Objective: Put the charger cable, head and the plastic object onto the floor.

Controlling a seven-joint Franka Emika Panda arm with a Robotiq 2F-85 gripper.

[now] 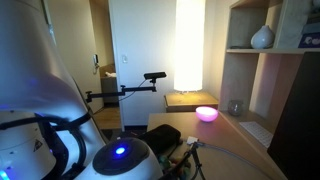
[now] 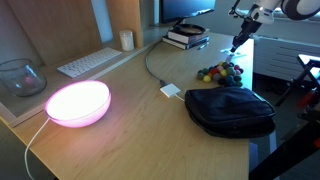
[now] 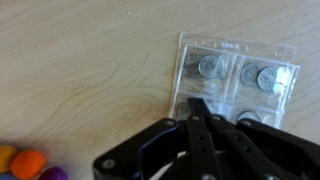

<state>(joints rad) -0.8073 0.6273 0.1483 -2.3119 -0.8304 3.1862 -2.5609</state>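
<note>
Claw (image 3: pixel 197 110), pressed together, its tip over the clear plastic object (image 3: pixel 245 70) on the wooden tabletop (image 3: pixel 90 70)

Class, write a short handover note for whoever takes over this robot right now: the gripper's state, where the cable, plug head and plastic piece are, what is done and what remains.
Gripper: shut, with its tips at one edge of the plastic sleeve. The pictures do not show whether it actually grips the sleeve.
Charger head: on the desk beside the black pouch.
Charger cable: runs from the head toward the back of the desk.
Plastic sleeve: lies flat on the desk near the coloured balls.
Done: nothing is on the floor yet.
Left: move all three items down to the floor.
</note>
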